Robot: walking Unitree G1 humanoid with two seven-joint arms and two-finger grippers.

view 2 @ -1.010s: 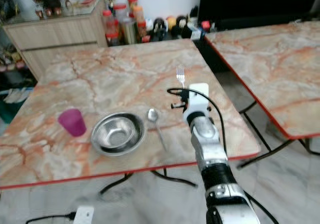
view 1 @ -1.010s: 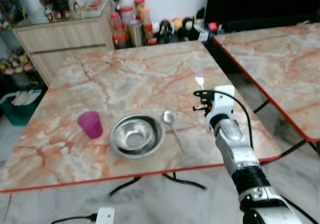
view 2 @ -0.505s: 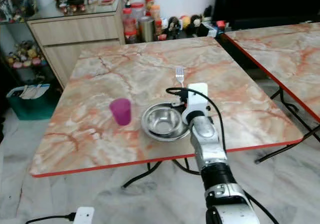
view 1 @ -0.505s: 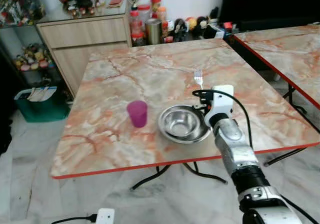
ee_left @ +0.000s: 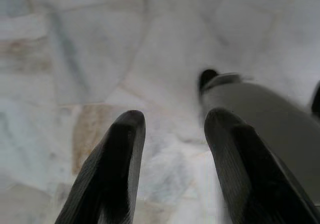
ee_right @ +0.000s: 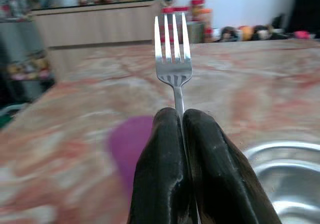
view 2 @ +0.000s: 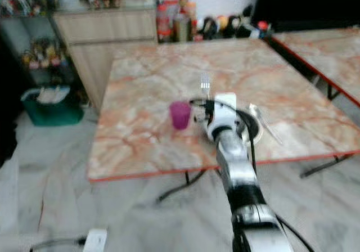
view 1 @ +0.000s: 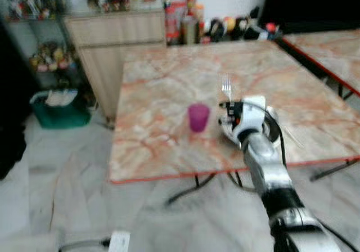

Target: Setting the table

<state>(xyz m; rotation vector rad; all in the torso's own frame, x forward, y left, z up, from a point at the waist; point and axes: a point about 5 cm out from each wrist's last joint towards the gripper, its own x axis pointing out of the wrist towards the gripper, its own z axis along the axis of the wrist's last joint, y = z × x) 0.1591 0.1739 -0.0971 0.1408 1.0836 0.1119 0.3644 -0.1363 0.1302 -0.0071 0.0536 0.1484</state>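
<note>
The view has swung round since a moment ago, so the pink-veined marble table (view 1: 169,100) now sits further right. The right gripper (ee_right: 183,115) pinches the handle of a silver metal fork (ee_right: 173,54), tines up, above the table between the purple plastic cup (view 1: 198,117) at nine o'clock and the round steel bowl (view 2: 251,129) at three. The left gripper (ee_left: 170,126) hangs over the tiled floor (ee_left: 90,49), fingers apart
</note>
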